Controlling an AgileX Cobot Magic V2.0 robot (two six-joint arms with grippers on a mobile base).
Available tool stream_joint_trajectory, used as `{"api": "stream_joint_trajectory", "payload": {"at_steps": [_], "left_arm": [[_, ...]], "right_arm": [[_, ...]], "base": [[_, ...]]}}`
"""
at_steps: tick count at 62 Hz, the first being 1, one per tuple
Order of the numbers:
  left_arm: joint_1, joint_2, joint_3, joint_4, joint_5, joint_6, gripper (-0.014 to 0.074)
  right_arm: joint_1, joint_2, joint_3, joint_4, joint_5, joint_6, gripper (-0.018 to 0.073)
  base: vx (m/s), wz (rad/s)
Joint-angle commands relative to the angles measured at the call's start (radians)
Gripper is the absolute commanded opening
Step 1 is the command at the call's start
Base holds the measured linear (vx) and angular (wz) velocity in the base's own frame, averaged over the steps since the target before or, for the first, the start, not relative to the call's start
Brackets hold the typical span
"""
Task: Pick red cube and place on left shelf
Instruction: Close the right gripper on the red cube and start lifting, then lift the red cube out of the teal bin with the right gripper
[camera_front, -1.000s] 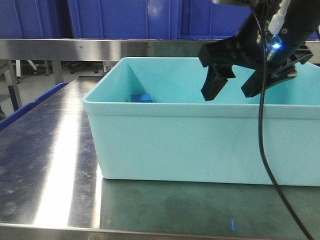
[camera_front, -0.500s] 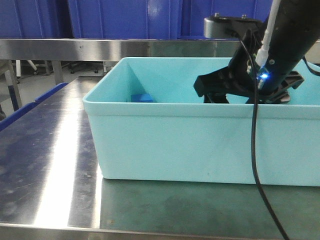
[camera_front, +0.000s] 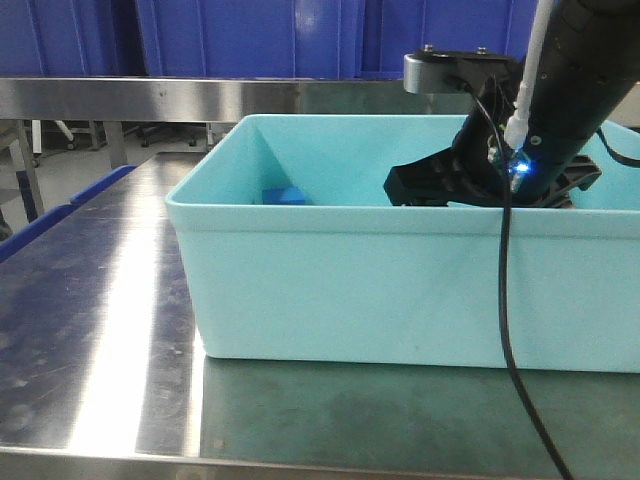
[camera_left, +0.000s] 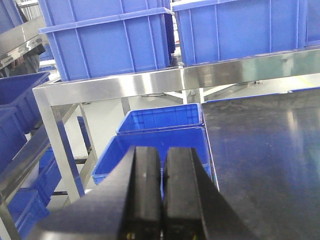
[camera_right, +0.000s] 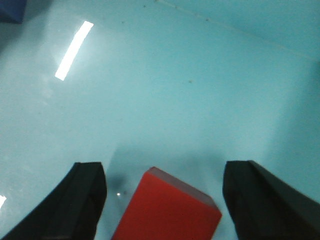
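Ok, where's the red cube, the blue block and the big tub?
red cube (camera_right: 167, 212): right wrist view, its top face.
blue block (camera_front: 287, 196): front view, its visible top.
tub (camera_front: 400, 285): front view, its front wall.

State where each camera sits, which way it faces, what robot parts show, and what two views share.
Front view: low, facing the wall of the turquoise tub; the right arm dips inside.
Left wrist: on the left gripper, jaws shut, looking across the steel table toward blue crates.
Right wrist: inside the tub, looking down at the red cube between the right gripper's open jaws.
Shared: front and right wrist both show the tub.
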Motion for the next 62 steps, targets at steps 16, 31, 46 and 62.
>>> {"api": "stream_joint_trajectory", "payload": {"at_steps": [16,31,46,62], "left_arm": [[-0.007,0.0,0.022,-0.005,-0.09,0.001,0.0106],[-0.007,0.0,0.022,-0.005,-0.09,0.001,0.0106],[-0.007,0.0,0.022,-0.005,-0.09,0.001,0.0106],[-0.007,0.0,0.022,-0.005,-0.09,0.001,0.0106]], "right_arm": [[-0.001,-0.039,-0.035,0.004,-0.056,0.004,0.0467],[-0.001,-0.039,-0.035,0.004,-0.062,0.005,0.0104],[-0.001,-0.101,-0.036,0.004,-0.094,0.005,0.0056],[-0.001,-0.259,-0.036,0.003,-0.162,0.005,0.0056]], "base": [[0.0,0.0],[0.0,0.0],[0.0,0.0],[0.0,0.0]]}}
